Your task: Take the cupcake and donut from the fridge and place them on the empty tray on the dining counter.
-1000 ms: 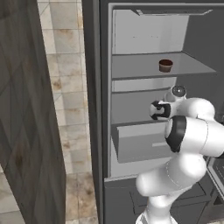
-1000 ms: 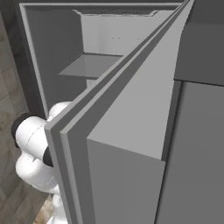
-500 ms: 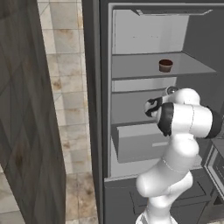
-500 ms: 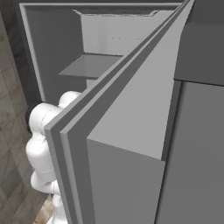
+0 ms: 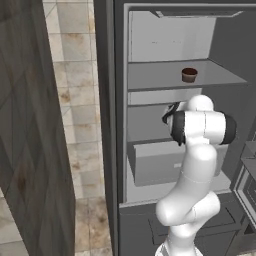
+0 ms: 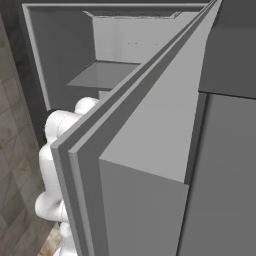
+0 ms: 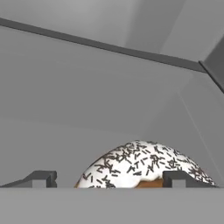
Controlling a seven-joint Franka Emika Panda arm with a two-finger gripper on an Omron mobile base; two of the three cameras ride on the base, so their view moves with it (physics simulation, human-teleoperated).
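Gripper jaws wide, straddling the donut at 6 o'clock inside the fridge; cupcake on the shelf above

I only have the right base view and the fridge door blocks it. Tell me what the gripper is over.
Observer: In the hand view the donut sits right ahead between the open gripper fingertips.
Operator: Report the cupcake.
Observer: The left base view shows the cupcake upright on the fridge shelf above the arm.
Operator: State whether the fingers touch the donut.
Observer: Cannot tell; the right fingertip overlaps the donut in the hand view.
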